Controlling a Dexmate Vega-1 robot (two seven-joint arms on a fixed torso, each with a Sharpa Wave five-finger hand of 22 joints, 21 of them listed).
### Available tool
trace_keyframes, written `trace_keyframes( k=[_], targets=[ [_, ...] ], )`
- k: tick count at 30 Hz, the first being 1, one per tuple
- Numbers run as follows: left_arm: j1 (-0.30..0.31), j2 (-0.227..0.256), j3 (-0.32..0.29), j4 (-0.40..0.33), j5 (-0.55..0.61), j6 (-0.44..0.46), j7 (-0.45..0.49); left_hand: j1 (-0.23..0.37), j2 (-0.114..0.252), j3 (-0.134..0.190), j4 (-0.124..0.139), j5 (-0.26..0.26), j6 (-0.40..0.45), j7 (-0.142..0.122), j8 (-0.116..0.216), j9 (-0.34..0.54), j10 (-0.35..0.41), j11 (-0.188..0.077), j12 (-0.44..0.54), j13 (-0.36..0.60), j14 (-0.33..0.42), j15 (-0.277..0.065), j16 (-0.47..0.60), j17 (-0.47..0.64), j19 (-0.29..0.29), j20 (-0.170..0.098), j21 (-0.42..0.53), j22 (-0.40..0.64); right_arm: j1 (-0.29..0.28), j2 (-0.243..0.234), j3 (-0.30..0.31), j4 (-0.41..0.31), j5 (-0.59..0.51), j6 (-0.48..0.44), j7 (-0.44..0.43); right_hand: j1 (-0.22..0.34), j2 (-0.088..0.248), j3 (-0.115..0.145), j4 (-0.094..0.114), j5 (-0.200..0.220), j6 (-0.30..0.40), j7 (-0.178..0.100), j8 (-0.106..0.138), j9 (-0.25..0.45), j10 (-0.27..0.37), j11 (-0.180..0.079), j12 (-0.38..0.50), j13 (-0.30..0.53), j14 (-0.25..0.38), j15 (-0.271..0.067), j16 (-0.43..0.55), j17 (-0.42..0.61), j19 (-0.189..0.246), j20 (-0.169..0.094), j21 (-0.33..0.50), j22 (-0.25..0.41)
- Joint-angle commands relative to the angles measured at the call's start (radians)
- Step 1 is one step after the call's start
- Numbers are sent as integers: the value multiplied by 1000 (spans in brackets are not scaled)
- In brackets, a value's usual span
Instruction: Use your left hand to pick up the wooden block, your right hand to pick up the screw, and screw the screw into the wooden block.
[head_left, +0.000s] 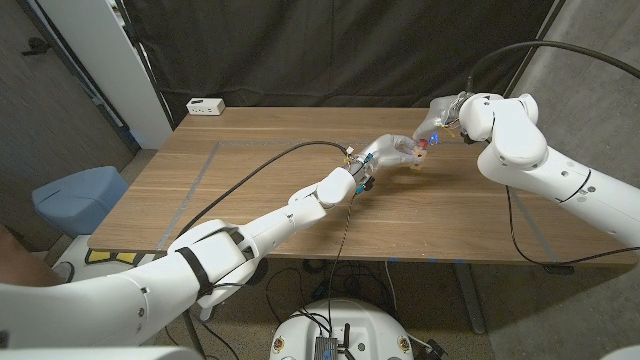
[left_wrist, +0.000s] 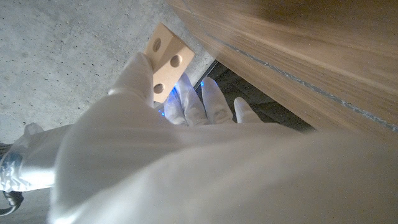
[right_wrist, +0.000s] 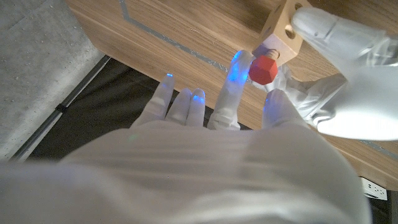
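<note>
Above the desk, the left robot hand clasped the wooden block with its drilled face turned toward the right robot hand, which pinched the red-headed screw at a hole, apparently so it could be turned in; no writing was legible.

Head view evenly lit, sharp; soft sheen showing on table. Wrist views blurring near lens, white hand glaring, overexposing; fingertips glowing blue.
</note>
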Motion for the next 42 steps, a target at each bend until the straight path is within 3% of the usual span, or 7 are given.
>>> trace_keyframes(
  k=[1,6,12,14,24,32,42],
  targets=[
    [7,6,-1,-13,0,6,-1,15,35,12,10,1,204,-71,14,2,85,-87,51,5,0,-97,-3,5,4,-7,1,3,-4,1,12,-11,-7,3,27,-26,-3,-10,6,-5,-14,1,-10,4,-4,9,-4,4,0,11,-2,4,-4,5,-1,3],
    [10,9,-2,-21,-1,11,-2,16,34,12,9,1,207,-70,15,2,88,-87,52,5,2,-97,-3,5,3,-8,1,3,-7,-1,13,-18,-20,-5,40,-53,-9,-21,15,-6,-33,8,-23,4,-6,13,-8,4,-1,13,-4,5,-6,6,-1,3],
    [12,10,-3,-26,0,14,-3,15,32,13,9,1,209,-69,15,2,84,-87,50,5,2,-97,-4,4,2,-8,0,3,-12,-14,29,-35,-11,-4,59,-82,-12,-33,15,-3,-145,24,-72,19,-38,30,-25,5,-18,41,-15,3,-22,23,-4,3],
    [13,11,-3,-28,-1,16,-4,14,33,13,9,1,208,-70,15,2,86,-87,51,5,2,-97,-4,4,2,-7,0,3,-13,-18,33,-40,-9,-5,68,-84,-11,-34,11,-3,-192,27,-90,25,-58,40,-32,6,-29,52,-20,2,-26,29,-4,3],
    [14,12,-4,-28,-1,14,-6,14,34,14,9,1,203,-68,12,2,84,-88,50,6,1,-96,-4,5,1,-4,0,3,-13,-34,45,-53,7,4,91,-70,-6,-27,-11,0,-288,37,-122,46,-109,67,-40,9,-58,80,-29,-1,-48,53,-6,3],
    [16,13,-4,-32,1,15,-3,13,34,15,10,2,201,-67,11,2,81,-88,50,7,-1,-95,-5,5,2,-3,0,3,-28,-48,76,-62,67,24,68,-55,-6,-21,-33,1,-431,57,-182,53,-170,96,-42,12,-94,115,-33,-3,-62,66,-4,3],
    [15,11,-3,-25,7,6,9,15,32,15,8,2,202,-68,11,2,81,-88,50,8,0,-96,-4,5,0,-4,0,3,-37,-70,99,-65,158,39,24,-8,0,3,-60,13,-501,76,-218,50,-225,112,-43,14,-125,127,-35,-3,-61,84,-2,2]
  ],
)
